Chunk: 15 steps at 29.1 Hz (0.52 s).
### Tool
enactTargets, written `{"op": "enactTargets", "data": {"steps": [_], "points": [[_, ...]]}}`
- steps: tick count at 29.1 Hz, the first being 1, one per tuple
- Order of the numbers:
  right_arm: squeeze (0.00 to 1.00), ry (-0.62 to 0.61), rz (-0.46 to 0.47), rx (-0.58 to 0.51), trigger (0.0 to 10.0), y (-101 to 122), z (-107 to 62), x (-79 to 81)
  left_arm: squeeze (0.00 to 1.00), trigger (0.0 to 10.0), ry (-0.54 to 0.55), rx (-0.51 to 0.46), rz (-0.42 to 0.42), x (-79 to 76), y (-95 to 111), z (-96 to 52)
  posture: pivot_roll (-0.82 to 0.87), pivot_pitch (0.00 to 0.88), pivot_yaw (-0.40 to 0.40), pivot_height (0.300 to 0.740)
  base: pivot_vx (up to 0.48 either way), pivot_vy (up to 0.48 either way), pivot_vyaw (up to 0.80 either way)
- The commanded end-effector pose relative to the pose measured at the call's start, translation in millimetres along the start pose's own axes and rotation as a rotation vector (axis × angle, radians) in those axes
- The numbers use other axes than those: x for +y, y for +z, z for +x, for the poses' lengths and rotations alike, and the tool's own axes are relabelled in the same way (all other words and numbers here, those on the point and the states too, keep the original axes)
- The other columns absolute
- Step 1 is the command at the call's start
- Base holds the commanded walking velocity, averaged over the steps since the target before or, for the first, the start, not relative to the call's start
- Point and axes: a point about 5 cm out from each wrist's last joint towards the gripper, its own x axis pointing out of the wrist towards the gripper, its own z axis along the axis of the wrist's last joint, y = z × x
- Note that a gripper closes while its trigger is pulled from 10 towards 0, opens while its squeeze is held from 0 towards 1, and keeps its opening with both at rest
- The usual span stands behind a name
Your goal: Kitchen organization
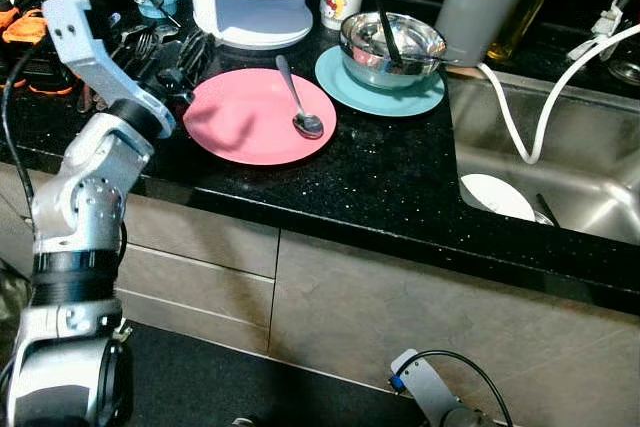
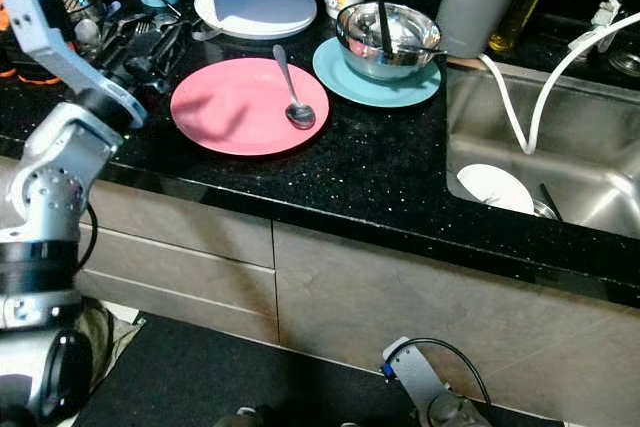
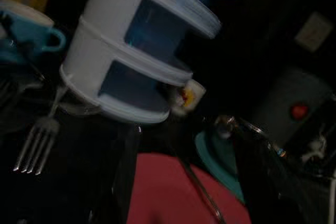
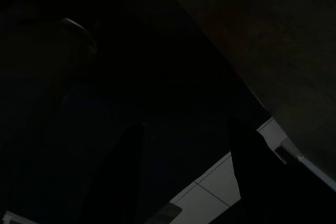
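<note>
From the head cameras I have the left gripper (image 1: 190,62) low over the black counter (image 1: 380,177), just beside the pink plate's (image 1: 250,117) rim; the spoon (image 1: 298,97) lies on that plate, likely my next pick. A steel bowl (image 1: 392,47) sits on the teal plate (image 1: 340,82) near the sink (image 1: 560,187)

Through the left wrist camera the two fingers (image 3: 123,177) stand apart with nothing between them, aimed past a fork (image 3: 37,142) toward the pink plate

The right wrist picture is too dark; I cannot tell that claw's state

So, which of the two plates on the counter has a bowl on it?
The teal plate, nearest the sink: the steel bowl stands on it. The pink plate carries only a spoon.
</note>
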Motion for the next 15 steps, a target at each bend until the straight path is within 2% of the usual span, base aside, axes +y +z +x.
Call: {"op": "enactTargets", "data": {"steps": [1,2,4,7,8,12,15], "points": [[0.0,-0.002,-0.002,0.028,10.0,-8.0,-0.6,0.5,0.0,10.0,0.038,0.025,-0.007,7.4,-3.3,1.2,0.04,0.156,-0.085,0.74,0.0,0.0,0.0],[0.0,-0.003,-0.005,0.032,10.0,-8.7,-0.7,0.2,0.0,10.0,0.056,0.039,-0.057,9.8,-4.3,6.3,0.03,0.163,-0.084,0.74,0.0,0.0,0.0],[0.0,-0.003,-0.005,0.032,10.0,-8.7,-0.7,0.2,0.0,10.0,0.056,0.039,-0.057,9.8,-4.3,6.3,0.03,0.163,-0.084,0.74,0.0,0.0,0.0],[0.0,-0.008,-0.009,0.042,10.0,-11.7,-1.1,-0.6,0.0,10.0,0.049,0.093,-0.142,4.5,-8.3,25.7,0.01,0.179,-0.081,0.74,0.0,0.0,0.0],[0.0,-0.008,-0.009,0.042,10.0,-11.7,-1.1,-0.6,0.0,10.0,0.049,0.093,-0.142,4.5,-8.3,25.7,0.01,0.179,-0.081,0.74,0.0,0.0,0.0],[0.0,-0.013,-0.011,0.049,10.0,-14.6,-1.5,-1.0,0.0,10.0,0.016,0.173,-0.171,-9.1,-13.4,41.8,-0.01,0.192,-0.081,0.74,0.0,0.0,0.0],[0.0,-0.014,-0.011,0.05,10.0,-15.0,-1.5,-1.0,0.0,10.0,0.0,0.193,-0.181,-13.5,-14.4,44.9,-0.01,0.193,-0.082,0.74,0.0,0.0,0.0]]}}
